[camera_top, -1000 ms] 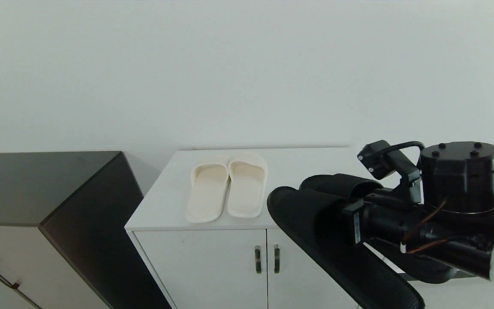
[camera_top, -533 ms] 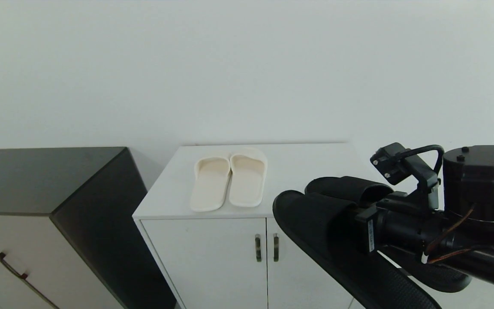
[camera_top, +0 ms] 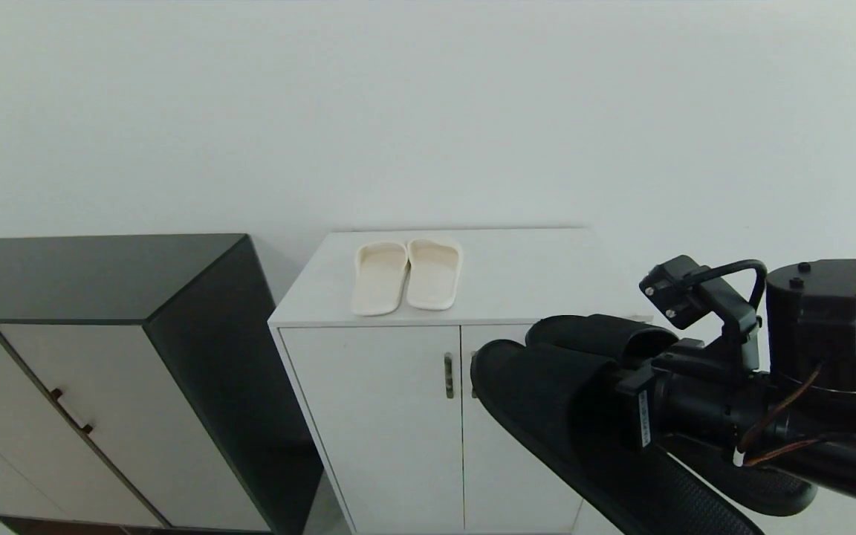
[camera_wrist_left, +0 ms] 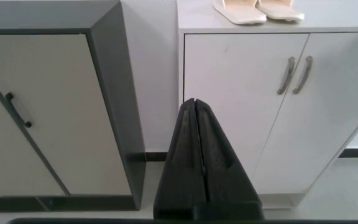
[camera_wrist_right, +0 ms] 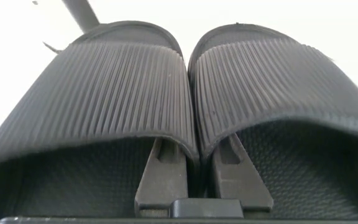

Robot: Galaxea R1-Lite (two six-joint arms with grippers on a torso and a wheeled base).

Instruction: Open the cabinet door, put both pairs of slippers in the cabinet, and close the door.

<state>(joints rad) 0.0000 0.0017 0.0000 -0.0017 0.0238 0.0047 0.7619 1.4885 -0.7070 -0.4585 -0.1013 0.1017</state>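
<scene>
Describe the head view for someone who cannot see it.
The right gripper holds black slippers before a white cabinet with both doors shut; cream slippers lie on top, and a dark cabinet stands to its left.

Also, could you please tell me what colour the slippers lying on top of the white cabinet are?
The slippers are cream; the head view shows them best.

Black slippers (camera_top: 569, 394): nearer one's heel cut off by bottom edge in head view; block part of white cabinet (camera_top: 376, 416) front and nearly all of right door handle (camera_wrist_left: 304, 73). Right claw (camera_wrist_right: 197, 175) fingertips buried under straps. Cream slippers (camera_wrist_left: 257, 9) clipped by top edge in left wrist view. Dark cabinet (camera_top: 101, 279) runs off left edge in head view.
</scene>
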